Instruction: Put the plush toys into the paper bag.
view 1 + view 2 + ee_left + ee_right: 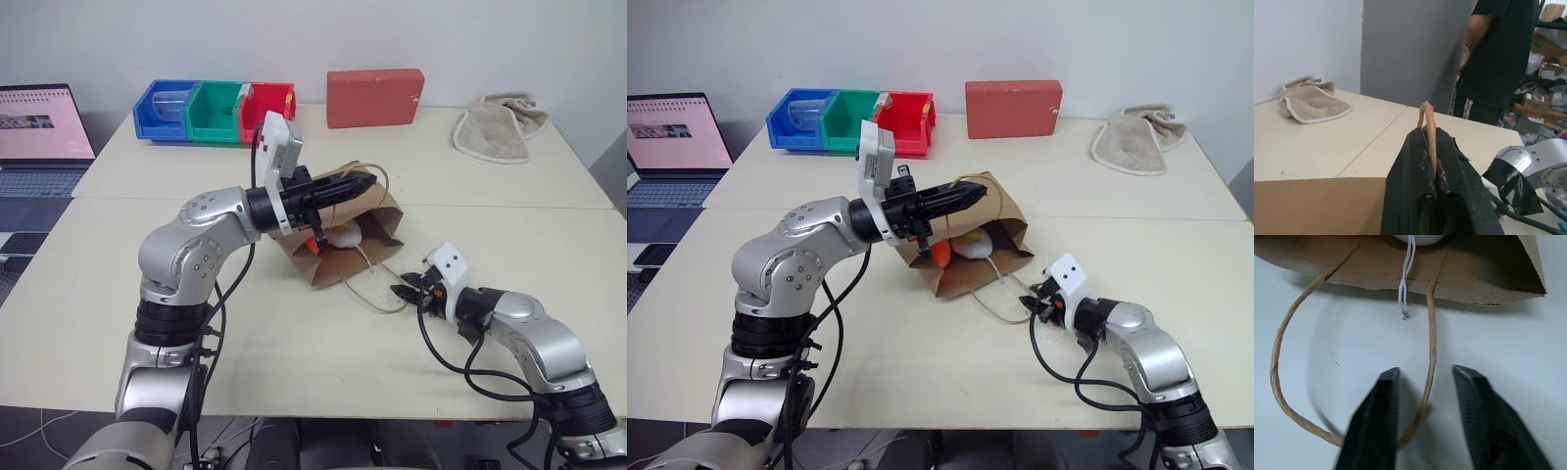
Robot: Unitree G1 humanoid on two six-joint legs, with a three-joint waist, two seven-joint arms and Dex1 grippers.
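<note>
The brown paper bag (328, 269) lies on its side mid-table, its mouth facing my right arm. Inside it show the orange carrot (942, 253) and the white egg (972, 245). My left gripper (367, 183) is shut on the bag's upper cord handle (1426, 115) and holds that side of the mouth up. My right gripper (404, 291) sits low over the table just outside the mouth, its fingers apart. The lower handle loop (1283, 342) lies flat on the table, one strand of it running between those fingers. A white string (1406, 274) hangs out from the egg (1418, 239).
A red box (375, 96) and blue, green and red bins (216, 110) stand along the far edge. A beige towel (500, 125) lies at the far right. A laptop (39, 137) sits on the left. A person (1498, 58) stands beyond the table.
</note>
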